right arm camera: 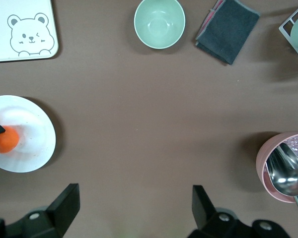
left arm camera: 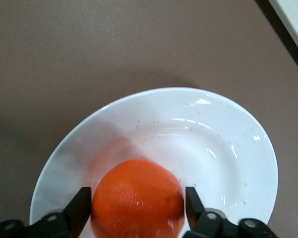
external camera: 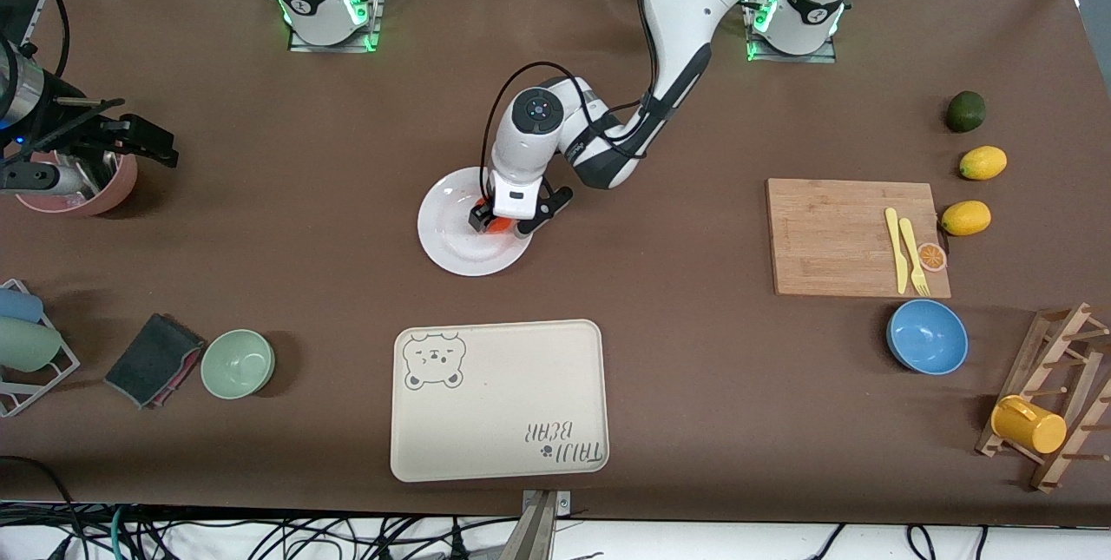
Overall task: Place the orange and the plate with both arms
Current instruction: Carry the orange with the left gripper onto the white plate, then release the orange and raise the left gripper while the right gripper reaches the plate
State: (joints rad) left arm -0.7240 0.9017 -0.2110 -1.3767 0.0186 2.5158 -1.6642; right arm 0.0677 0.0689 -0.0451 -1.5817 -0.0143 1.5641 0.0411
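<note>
Nearest the front camera lies the beige bear-print tray [external camera: 499, 401], bare of objects, and it sits nearer that camera than the left gripper [external camera: 508, 226], which is down over the white plate [external camera: 451, 239] at mid-table. That gripper's two black fingers [left arm camera: 82, 210] stand one on each side of the orange [left arm camera: 137, 198], opening away from it; the left wrist view shows the fruit over the plate's well, but its underside runs off the picture edge, so whether it rests on the plate or hangs just above it cannot be told. In the front view the orange [external camera: 498, 225] is mostly hidden by the gripper body, with only a sliver showing between the fingers.

The right gripper [external camera: 143, 139] waits up over the right arm's end of the table, well apart from the plate, its fingers spread wide with nothing between them. Just beside it stands a pink cup [right arm camera: 284, 168] holding a metal spoon [right arm camera: 288, 174]; the cup is cut off at the edge of the right wrist view and partly covered by the arm in the front view. A pale green bowl [external camera: 238, 363], nothing in it, and a folded dark cloth [external camera: 154, 359] lie nearer the front camera than this gripper.

Toward the left arm's end, a wooden cutting board [external camera: 855, 236] carries a yellow knife [external camera: 894, 247], a yellow fork [external camera: 913, 256] and an orange-slice piece [external camera: 932, 257]. A blue bowl [external camera: 927, 336] stands with nothing in it.
</note>
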